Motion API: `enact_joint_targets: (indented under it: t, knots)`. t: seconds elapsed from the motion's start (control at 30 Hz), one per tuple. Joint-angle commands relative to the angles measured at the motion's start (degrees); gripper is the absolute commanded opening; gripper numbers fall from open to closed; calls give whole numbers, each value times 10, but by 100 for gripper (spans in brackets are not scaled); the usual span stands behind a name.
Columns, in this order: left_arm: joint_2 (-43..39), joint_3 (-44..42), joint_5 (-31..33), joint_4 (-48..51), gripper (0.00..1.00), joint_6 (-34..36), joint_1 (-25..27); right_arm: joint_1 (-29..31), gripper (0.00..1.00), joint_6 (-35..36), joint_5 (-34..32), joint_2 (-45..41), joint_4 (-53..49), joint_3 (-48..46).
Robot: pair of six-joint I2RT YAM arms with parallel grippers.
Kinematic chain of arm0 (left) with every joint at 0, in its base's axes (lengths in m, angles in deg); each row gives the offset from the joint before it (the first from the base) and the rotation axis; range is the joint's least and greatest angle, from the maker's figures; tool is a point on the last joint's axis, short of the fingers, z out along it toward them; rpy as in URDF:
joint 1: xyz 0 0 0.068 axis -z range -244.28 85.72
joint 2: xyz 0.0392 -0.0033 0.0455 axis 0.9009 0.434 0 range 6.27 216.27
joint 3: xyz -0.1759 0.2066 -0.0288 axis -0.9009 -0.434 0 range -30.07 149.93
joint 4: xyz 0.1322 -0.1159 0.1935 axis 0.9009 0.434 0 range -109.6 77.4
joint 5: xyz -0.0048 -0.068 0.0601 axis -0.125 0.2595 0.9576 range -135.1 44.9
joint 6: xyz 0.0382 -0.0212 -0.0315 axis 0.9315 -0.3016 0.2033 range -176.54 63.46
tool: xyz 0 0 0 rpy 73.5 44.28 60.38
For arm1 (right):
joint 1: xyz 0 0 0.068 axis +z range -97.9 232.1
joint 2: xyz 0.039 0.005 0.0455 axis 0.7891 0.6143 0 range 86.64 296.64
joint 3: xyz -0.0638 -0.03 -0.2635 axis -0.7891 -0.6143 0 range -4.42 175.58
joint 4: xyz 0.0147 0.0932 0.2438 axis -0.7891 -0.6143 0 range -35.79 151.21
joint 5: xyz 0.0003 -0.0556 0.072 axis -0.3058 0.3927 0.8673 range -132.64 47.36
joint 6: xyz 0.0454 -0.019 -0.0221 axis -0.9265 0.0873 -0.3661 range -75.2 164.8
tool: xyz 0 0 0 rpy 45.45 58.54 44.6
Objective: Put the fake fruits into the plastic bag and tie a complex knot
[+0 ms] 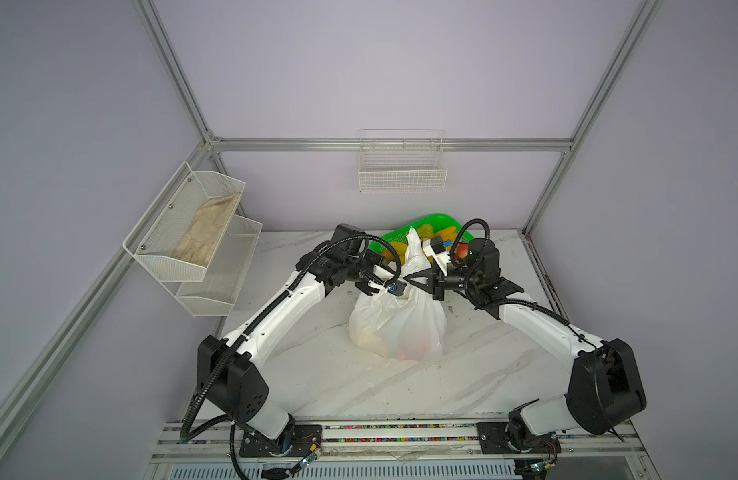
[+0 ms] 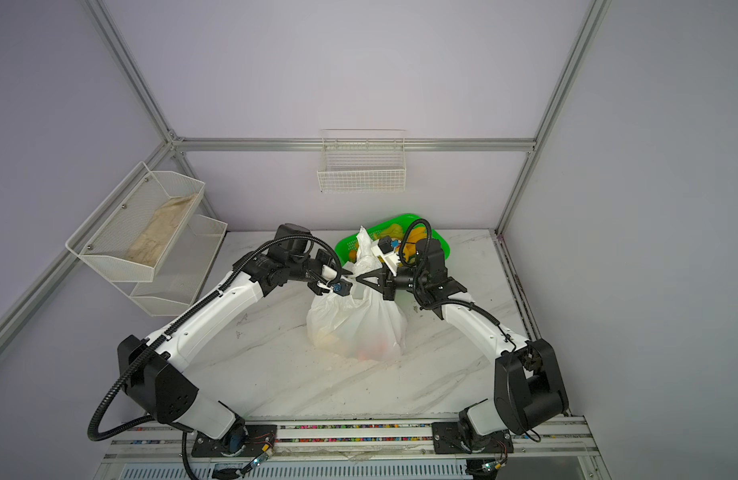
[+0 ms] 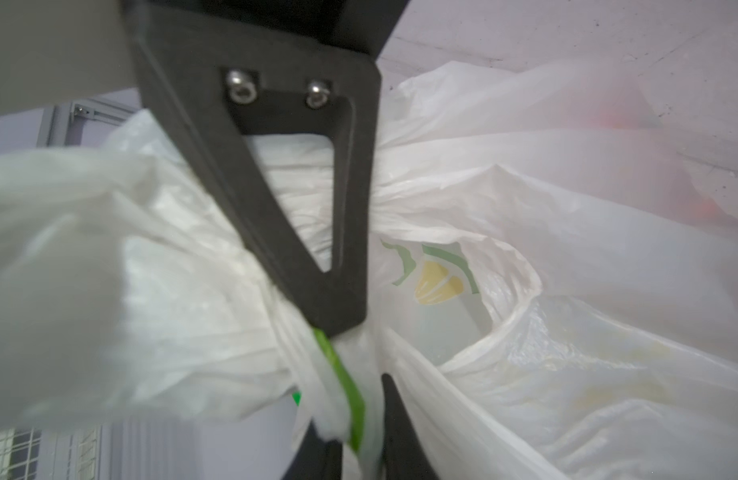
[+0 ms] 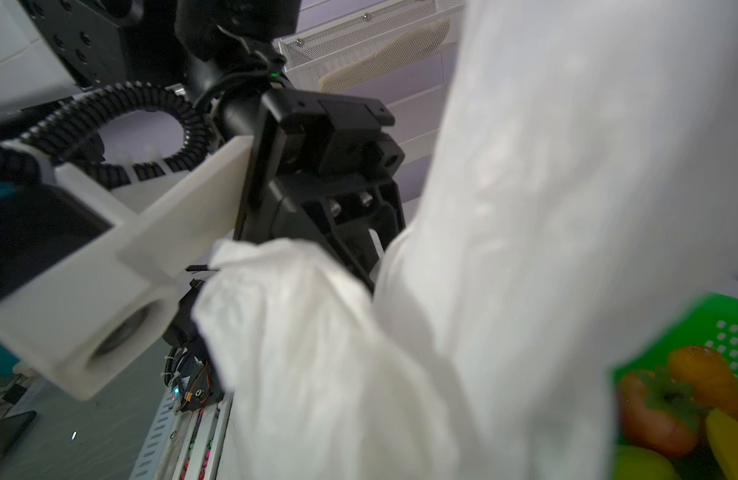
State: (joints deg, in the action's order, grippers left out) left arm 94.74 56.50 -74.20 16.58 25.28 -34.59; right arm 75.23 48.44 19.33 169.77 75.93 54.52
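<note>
The left claw (image 1: 395, 277) reaches in from the left to the gathered neck of the plastic bag (image 1: 400, 328). In the left wrist view one of its black fingers (image 3: 271, 232) lies against the twisted film. Its partner shows beside it, and the claw is nearly closed, with film of the bag between the tips.

The plastic bag sits on the marble surface (image 1: 338, 374) between the two arms and bulges at the bottom. Fake fruits (image 1: 415, 349) show as red and yellow blurs through the film. One loose end of the bag stands up above the neck.

The right claw (image 1: 409, 279) meets the neck from the right, almost tip to tip with the left one, and is closed tight on a strand of the bag. Behind it, at the far edge of the surface, the green basket (image 1: 440, 219) holds more of the fruits.
</note>
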Motion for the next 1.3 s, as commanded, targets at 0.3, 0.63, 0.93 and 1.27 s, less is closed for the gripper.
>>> enact_joint_targets:
  t: [0.3,0.63,0.93,1.27]
  knots:
    - [-132,-153,-112,-325,56,-318,-8,-1,0,-30,-14,-30,81,-36]
    - [-92,-127,-151,-358,47,-423,8,1,0,-25,-11,-28,91,-45]
    - [-51,-101,-148,-324,38,-392,19,12,0,2,-20,-17,60,-32]
    - [-28,-48,-120,-217,0,-294,26,13,13,93,-69,-20,-61,-2]
